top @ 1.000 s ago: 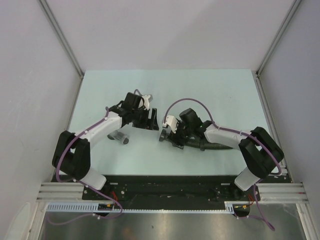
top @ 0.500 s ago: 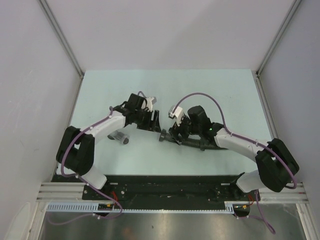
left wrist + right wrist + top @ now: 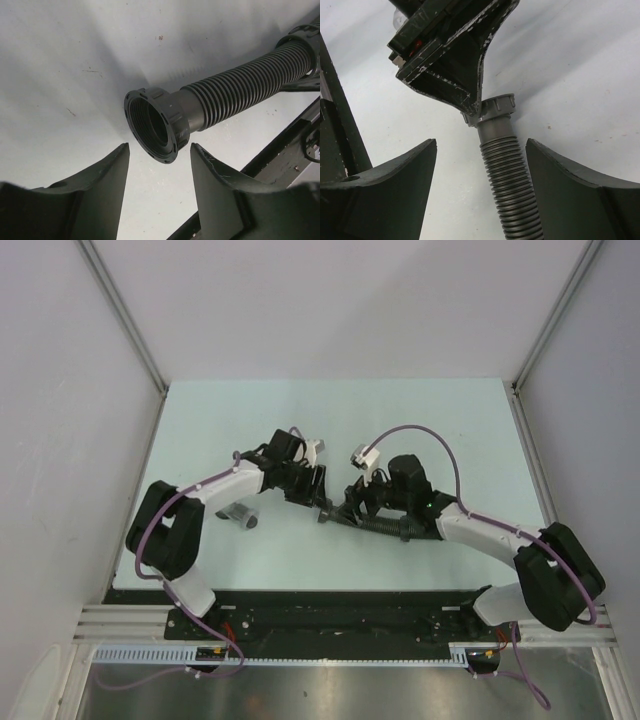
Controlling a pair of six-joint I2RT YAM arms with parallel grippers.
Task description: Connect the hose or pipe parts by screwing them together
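left claw (image 3: 159, 148) released, at collar (image 3: 150, 122) | right claw (image 3: 480, 145) released, above hose (image 3: 509, 182) behind collar | fitting (image 3: 241, 517) on desk (image 3: 450, 430), left of collar

Count, this frame: one black ribbed hose (image 3: 388, 527). One short grey fitting (image 3: 240, 517). Two arms, both mine, with one gripper each: left gripper (image 3: 318, 492), right gripper (image 3: 350, 508). Two fingers per gripper. One table (image 3: 450, 420).
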